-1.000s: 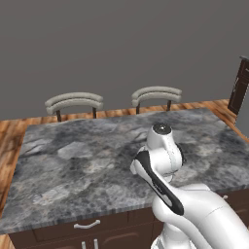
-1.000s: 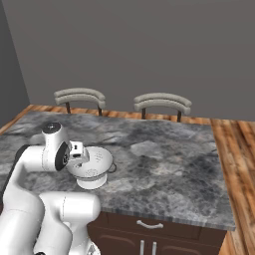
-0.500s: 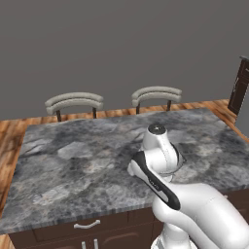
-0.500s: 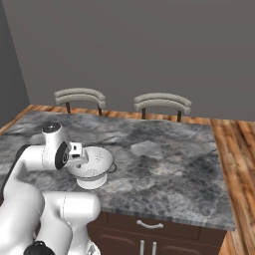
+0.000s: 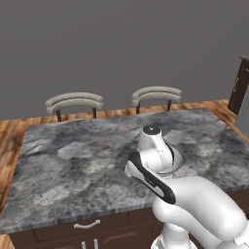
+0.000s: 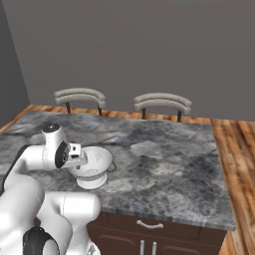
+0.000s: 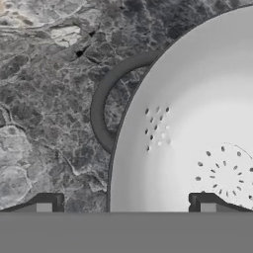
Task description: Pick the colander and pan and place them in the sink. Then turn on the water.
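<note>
Mottled grey stone countertop (image 6: 164, 164) spans a dark wood island, two curved-back chairs (image 6: 162, 102) behind it. On it sits the colander (image 6: 93, 165), a smooth white perforated bowl with a loop handle. Directly above, the gripper (image 7: 126, 205) hangs spread wide, holding nothing.

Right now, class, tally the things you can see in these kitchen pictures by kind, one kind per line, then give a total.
Colanders: 1, the white colander on the counter
Chairs: 2, the left chair and the right chair
Counters: 1, the grey stone counter
Total: 4
</note>
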